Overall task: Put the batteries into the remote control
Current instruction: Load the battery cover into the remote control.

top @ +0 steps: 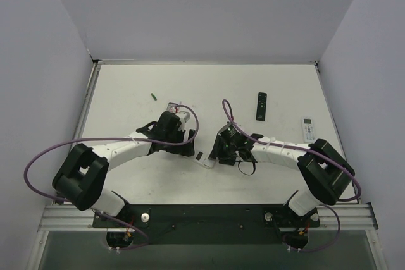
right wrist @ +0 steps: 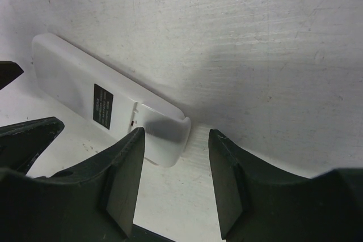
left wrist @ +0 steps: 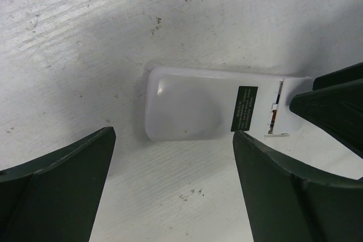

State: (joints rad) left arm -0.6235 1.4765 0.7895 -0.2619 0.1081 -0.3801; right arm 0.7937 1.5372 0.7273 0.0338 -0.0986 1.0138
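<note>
The remote control (top: pixel 205 160) lies back up on the table between my two grippers, white with a small dark label (left wrist: pixel 245 107). In the left wrist view a narrow gap at its battery cover (left wrist: pixel 274 118) shows something orange inside. My left gripper (left wrist: pixel 173 194) is open and empty, just short of the remote's rounded end (left wrist: pixel 181 103). My right gripper (right wrist: pixel 176 168) is open, with the remote's cover end (right wrist: pixel 163 131) just ahead of its left finger (right wrist: pixel 122 177). A green battery (top: pixel 154 96) lies far back on the left. The other batteries are not visible.
A slim black remote (top: pixel 261 105) lies at the back right. A white remote with a grey face (top: pixel 308 129) lies near the right edge. A small grey and red object (top: pixel 174 107) sits just behind my left wrist. Walls enclose the table.
</note>
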